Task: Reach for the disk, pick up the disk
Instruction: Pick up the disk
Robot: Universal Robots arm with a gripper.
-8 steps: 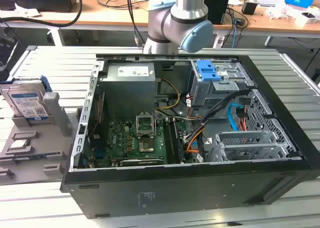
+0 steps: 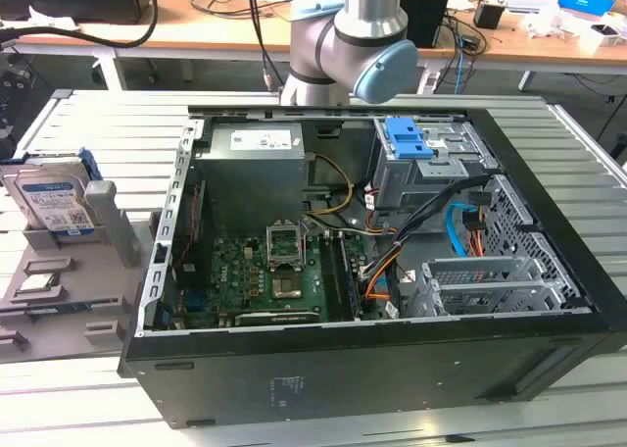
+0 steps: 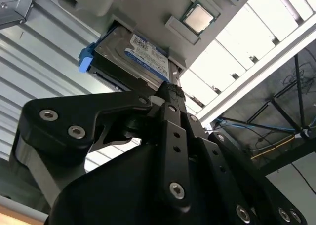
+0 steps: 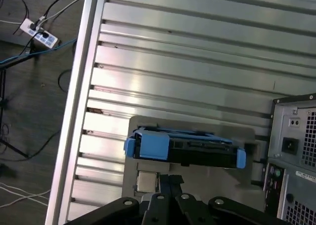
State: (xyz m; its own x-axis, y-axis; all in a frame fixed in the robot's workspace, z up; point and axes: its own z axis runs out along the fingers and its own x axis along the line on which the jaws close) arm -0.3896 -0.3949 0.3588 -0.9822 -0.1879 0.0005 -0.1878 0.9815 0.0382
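Observation:
The disk [image 2: 51,200], a silver-grey drive with a white-and-blue label and blue side rails, stands on edge in a grey holder [image 2: 110,226] at the exterior view's left. In the second wrist view the disk [image 3: 134,53] shows its labelled face just beyond my gripper [image 3: 170,91]. In the first wrist view the disk [image 4: 183,150] is edge-on, blue rails at both ends, with my gripper [image 4: 166,179] close by. The black fingers are pressed together with nothing between them. A small gap still separates them from the disk.
An open black computer case [image 2: 549,173] fills the middle of the slatted metal table [image 4: 197,62], with a blue-latched drive cage [image 2: 409,138] inside. A small grey chip [image 3: 199,17] lies in the holder beside the disk. The case's rear panel [image 4: 295,151] stands near the holder.

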